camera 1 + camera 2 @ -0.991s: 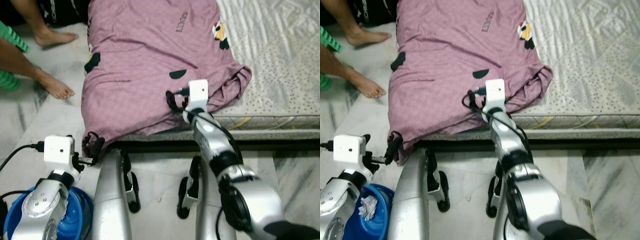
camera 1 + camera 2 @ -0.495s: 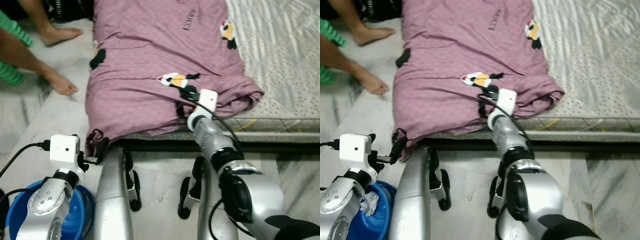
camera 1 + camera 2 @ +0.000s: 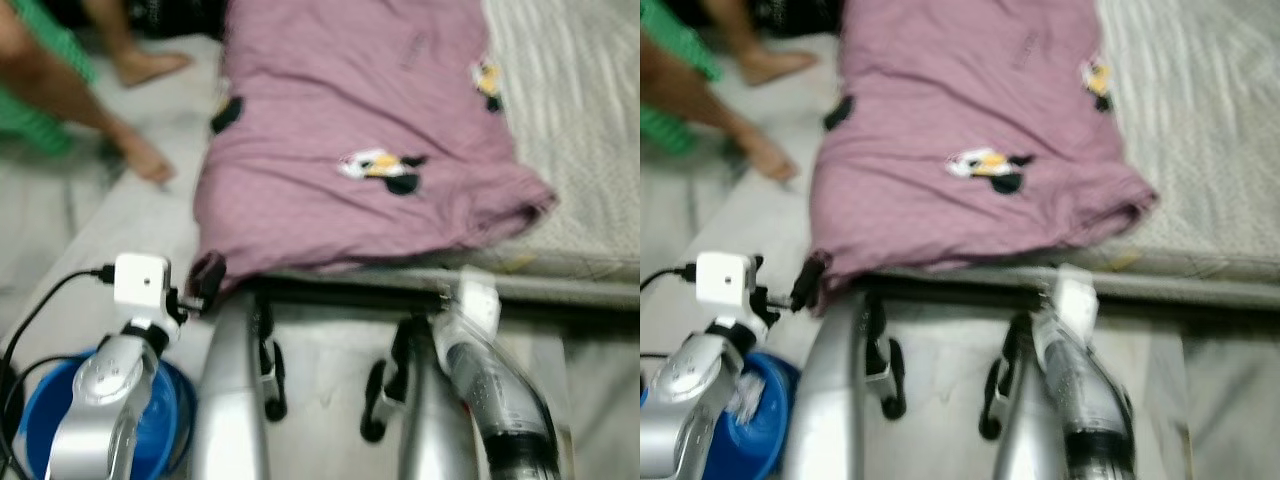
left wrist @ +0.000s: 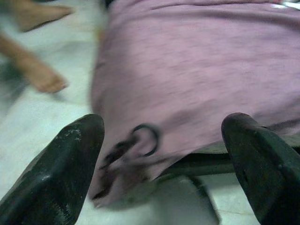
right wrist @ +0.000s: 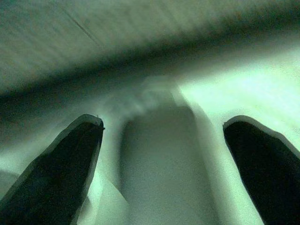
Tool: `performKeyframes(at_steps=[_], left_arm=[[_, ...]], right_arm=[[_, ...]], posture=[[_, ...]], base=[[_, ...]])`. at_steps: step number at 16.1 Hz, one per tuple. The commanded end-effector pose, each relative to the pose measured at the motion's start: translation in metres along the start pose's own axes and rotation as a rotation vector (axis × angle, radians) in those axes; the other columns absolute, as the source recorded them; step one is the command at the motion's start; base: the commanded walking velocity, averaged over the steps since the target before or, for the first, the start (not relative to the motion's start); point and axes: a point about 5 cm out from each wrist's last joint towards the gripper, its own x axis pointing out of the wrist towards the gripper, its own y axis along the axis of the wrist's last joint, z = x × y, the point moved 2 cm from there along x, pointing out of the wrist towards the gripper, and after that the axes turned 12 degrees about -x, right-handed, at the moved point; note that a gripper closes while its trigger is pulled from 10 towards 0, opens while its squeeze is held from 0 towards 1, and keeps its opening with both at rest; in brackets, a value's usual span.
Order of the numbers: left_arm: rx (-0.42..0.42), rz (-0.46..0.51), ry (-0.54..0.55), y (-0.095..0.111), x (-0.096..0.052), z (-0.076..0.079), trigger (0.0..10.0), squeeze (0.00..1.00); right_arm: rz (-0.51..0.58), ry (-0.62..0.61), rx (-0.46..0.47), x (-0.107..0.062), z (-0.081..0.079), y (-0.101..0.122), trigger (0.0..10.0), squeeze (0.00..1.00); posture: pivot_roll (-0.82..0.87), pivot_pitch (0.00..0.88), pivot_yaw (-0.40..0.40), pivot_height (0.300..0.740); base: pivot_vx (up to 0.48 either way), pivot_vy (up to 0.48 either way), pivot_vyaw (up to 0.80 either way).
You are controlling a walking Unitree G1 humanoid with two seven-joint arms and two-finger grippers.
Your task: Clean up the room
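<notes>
Pale marble floor [image 3: 70, 260] is seen before a low grey patterned mattress [image 3: 590, 120]. Both the left gripper [image 4: 164, 154] and the right gripper [image 5: 161, 154] are held released, empty. A mauve printed cloth [image 3: 380, 150] is spread across the mattress, its near-left corner drooping just beyond the left fingers. A blue plastic tub [image 3: 160, 420] sits near-left; a person's bare foot [image 3: 145, 160] rests far-left.

Pink sheet [image 3: 360, 150] over the mattress [image 3: 570, 120], floor-level.

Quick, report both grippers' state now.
Left gripper: open, holding nothing, at the pink blanket's corner.
Right gripper: open, holding nothing.
</notes>
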Motion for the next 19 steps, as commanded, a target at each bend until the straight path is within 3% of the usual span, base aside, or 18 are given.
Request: performKeyframes(at_steps=[1,2,4,7,9,12,14,19], left_arm=[[-0.001,-0.014,-0.002,-0.005,-0.001,0.001,10.0,0.0],[-0.002,-0.011,-0.004,-0.006,0.0,0.002,10.0,0.0],[-0.005,0.003,-0.005,-0.005,0.004,0.002,10.0,0.0],[-0.01,0.022,-0.002,-0.003,0.007,0.002,10.0,0.0],[-0.012,0.028,-0.004,-0.003,0.008,0.002,10.0,0.0],[-0.017,0.035,-0.008,-0.003,0.009,0.003,10.0,0.0],[-0.016,0.036,-0.011,-0.003,0.009,0.003,10.0,0.0],[-0.008,0.027,-0.005,-0.003,-0.001,0.003,10.0,0.0]], right_arm=[[0.028,-0.003,0.0,-0.008,-0.001,0.008,10.0,0.0],[0.069,-0.026,-0.006,-0.013,0.003,0.015,10.0,0.0],[0.406,-0.045,-0.057,-0.027,0.005,0.076,10.0,0.0],[0.486,0.001,0.02,-0.027,-0.002,0.107,10.0,0.0],[0.52,0.036,0.018,-0.027,-0.009,0.118,10.0,0.0],[0.572,0.162,0.065,-0.024,-0.032,0.135,10.0,0.0],[0.596,0.188,0.078,-0.022,-0.044,0.145,10.0,0.0],[0.618,0.241,0.072,-0.01,-0.093,0.168,10.0,0.0]], posture=[[0.12,0.31,0.0,0.572],[0.12,0.305,0.001,0.572],[0.12,0.284,-0.003,0.572],[0.12,0.266,-0.008,0.572],[0.13,0.26,-0.009,0.572],[0.13,0.265,-0.004,0.572],[0.13,0.267,-0.003,0.572],[0.19,0.304,0.002,0.572]], base=[[0.0,0.0,0.0],[0.0,0.0,0.0],[0.0,0.0,0.0],[0.0,0.0,0.0],[0.0,0.0,0.0],[0.0,0.0,0.0],[0.0,0.0,0.0],[0.0,0.0,0.0]])
